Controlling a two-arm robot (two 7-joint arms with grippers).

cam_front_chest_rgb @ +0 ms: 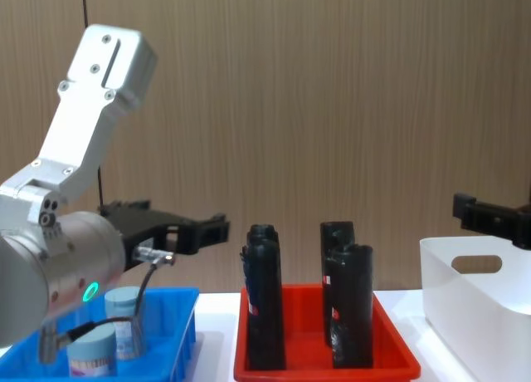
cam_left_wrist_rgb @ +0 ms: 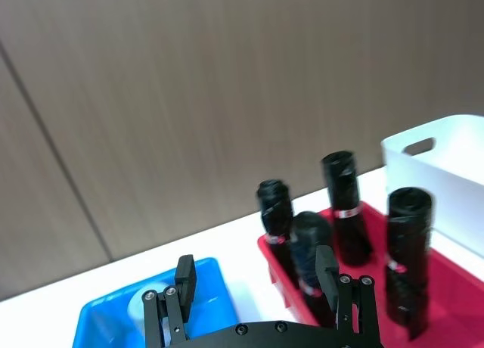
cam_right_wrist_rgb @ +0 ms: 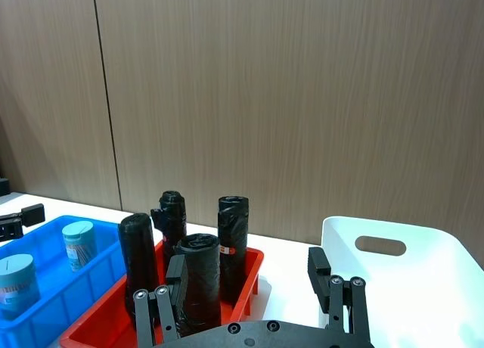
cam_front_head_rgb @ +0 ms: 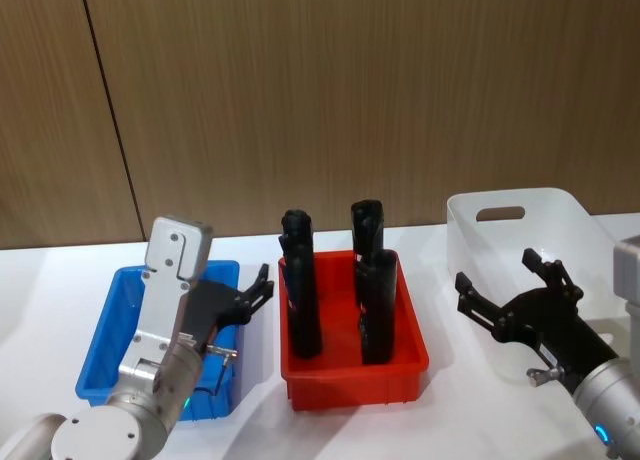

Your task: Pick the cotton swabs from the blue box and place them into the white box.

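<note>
Cotton swabs (cam_right_wrist_rgb: 78, 244): two jars, both inside the blue box (cam_right_wrist_rgb: 98, 266). They stand upright, lids up and long axis vertical, apart from each other. In the right wrist view the nearer jar is cut off at the picture's edge. In the chest view a cable and the left arm's body cross in front of both jars. In the head view the left arm covers them and much of the blue box. In the left wrist view one pale lid shows, blurred.

Left gripper (cam_front_head_rgb: 262, 285): hangs above the far right part of the blue box, fingers spread wide and nothing between them.

Right gripper (cam_front_head_rgb: 497, 270): hangs by the near left side of the white box (cam_front_head_rgb: 560, 208), fingers wide apart and empty. In the chest view it is cut off at the edge.

White box: stands on the table (cam_front_head_rgb: 460, 385) at the robot's right, with its oval handle cut-out showing. Its inside looks empty.

Red tray (cam_front_head_rgb: 410, 365): sits between the two boxes and holds four rolls of black plastic bags, all upright.
</note>
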